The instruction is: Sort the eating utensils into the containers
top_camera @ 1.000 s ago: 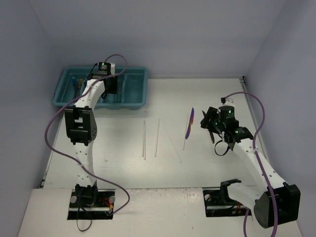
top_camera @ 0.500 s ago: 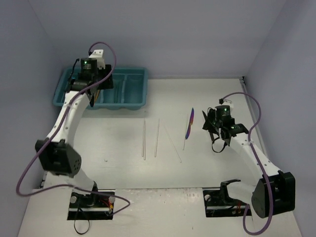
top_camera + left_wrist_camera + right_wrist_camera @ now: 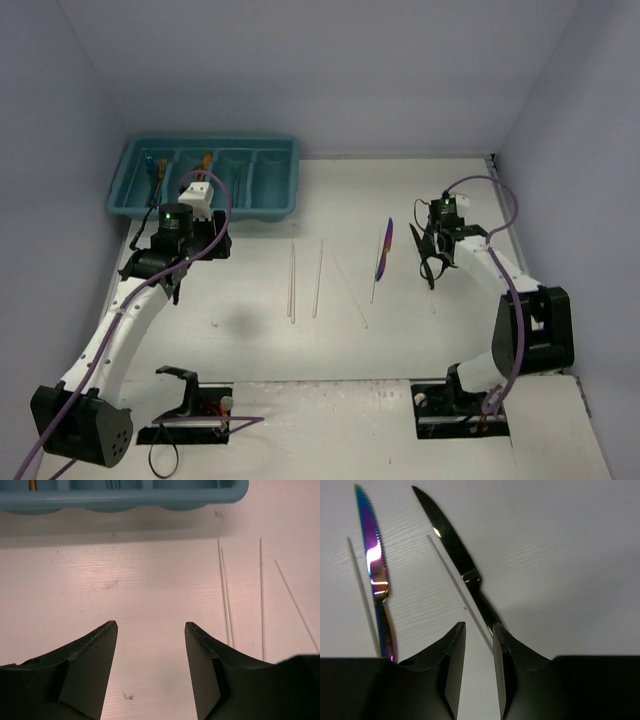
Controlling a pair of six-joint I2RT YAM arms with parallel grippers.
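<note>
- The table [image 3: 250, 350] is white. It is the biggest thing here.
- The teal tray [image 3: 292, 175] sits in the far left corner. It has four long slots, and a few utensils [image 3: 150, 168] are already in them.
- The left gripper [image 3: 150, 626] hangs over bare table just in front of the tray. Its jaws are spread wide and it holds nothing.
- The right gripper [image 3: 479, 626] is low over the right side of the table, well apart from the tray. Its jaws are close together with only a thin gap.
- The black knife [image 3: 451, 537] lies right in front of the right gripper. Its long way points almost straight away from the jaws, leaning a little left. The handle end is at the gap and the pointy tip is far off. I cannot tell if the jaws pinch the handle or not.
- The rainbow knife [image 3: 372, 555] lies just to the left of the black one and points much the same way. The right arm is much nearer to both knives.
- The thin pale sticks [image 3: 261, 595] lie in the middle of the table. One stick [image 3: 455, 580] runs beside the black knife, so I think the jaws could grab it by mistake.
</note>
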